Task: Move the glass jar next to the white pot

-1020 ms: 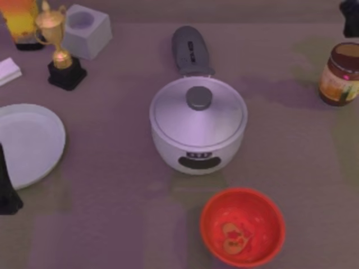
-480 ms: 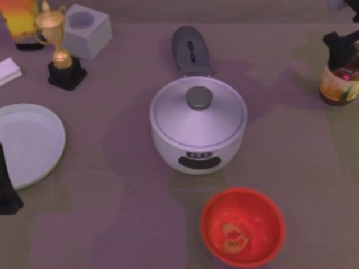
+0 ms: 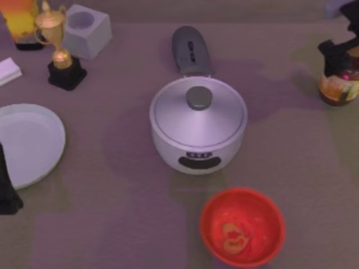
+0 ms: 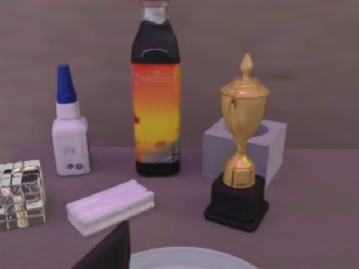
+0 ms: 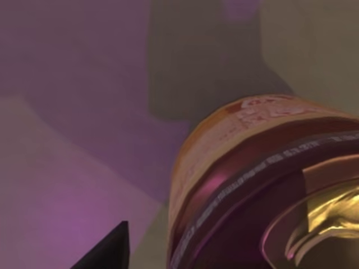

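Note:
The glass jar (image 3: 339, 88) stands at the table's far right edge; its orange label and dark lid (image 5: 252, 185) fill the right wrist view. My right gripper (image 3: 337, 56) hangs over the jar's top, open, covering most of the lid from above. One dark finger (image 5: 107, 251) sits beside the jar with a gap between them; the other finger is out of frame. The white pot (image 3: 197, 124) with grey knob and long grey handle (image 3: 190, 50) stands mid-table, well left of the jar. My left gripper (image 3: 7, 190) is parked open at the left edge.
A red bowl (image 3: 242, 226) sits in front of the pot. A white plate (image 3: 25, 143) lies at the left. A gold trophy (image 3: 59, 53), a grey block (image 3: 87, 31), a tall bottle (image 4: 156, 95), a glue bottle (image 4: 69, 126) and a white pad (image 4: 109, 206) crowd the back left.
My right gripper came in from the back right corner and dropped over the jar's lid, settling slightly lower in the last half second. The jar has stayed in place.

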Robot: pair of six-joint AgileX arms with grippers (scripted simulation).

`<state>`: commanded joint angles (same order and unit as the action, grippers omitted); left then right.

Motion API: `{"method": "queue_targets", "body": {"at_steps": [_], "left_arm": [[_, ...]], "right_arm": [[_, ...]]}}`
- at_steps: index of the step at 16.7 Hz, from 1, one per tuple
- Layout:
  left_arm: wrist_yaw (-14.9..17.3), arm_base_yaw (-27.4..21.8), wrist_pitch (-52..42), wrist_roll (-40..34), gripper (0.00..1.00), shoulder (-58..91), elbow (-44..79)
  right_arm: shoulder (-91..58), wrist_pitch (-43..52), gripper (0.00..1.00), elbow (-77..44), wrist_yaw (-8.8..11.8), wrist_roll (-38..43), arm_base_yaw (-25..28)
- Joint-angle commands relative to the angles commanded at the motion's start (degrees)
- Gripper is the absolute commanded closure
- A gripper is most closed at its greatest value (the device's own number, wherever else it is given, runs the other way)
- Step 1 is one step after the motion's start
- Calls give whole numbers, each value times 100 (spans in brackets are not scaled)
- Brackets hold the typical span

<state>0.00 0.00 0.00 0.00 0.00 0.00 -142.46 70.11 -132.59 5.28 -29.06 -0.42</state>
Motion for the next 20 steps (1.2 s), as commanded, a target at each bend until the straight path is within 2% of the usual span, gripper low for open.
{"method": "queue_targets", "body": {"at_steps": [3, 7, 20], "left_arm": [[0, 0, 0, 0, 0, 0, 0], [0, 0, 0, 0, 0, 0, 0], [0, 0, 0, 0, 0, 0, 0]], "right_arm": [[-81, -390, 0, 304, -4, 20, 19], [-88, -416, 0, 327, -5, 21, 21], [-88, -416, 98, 327, -5, 21, 21]]}}
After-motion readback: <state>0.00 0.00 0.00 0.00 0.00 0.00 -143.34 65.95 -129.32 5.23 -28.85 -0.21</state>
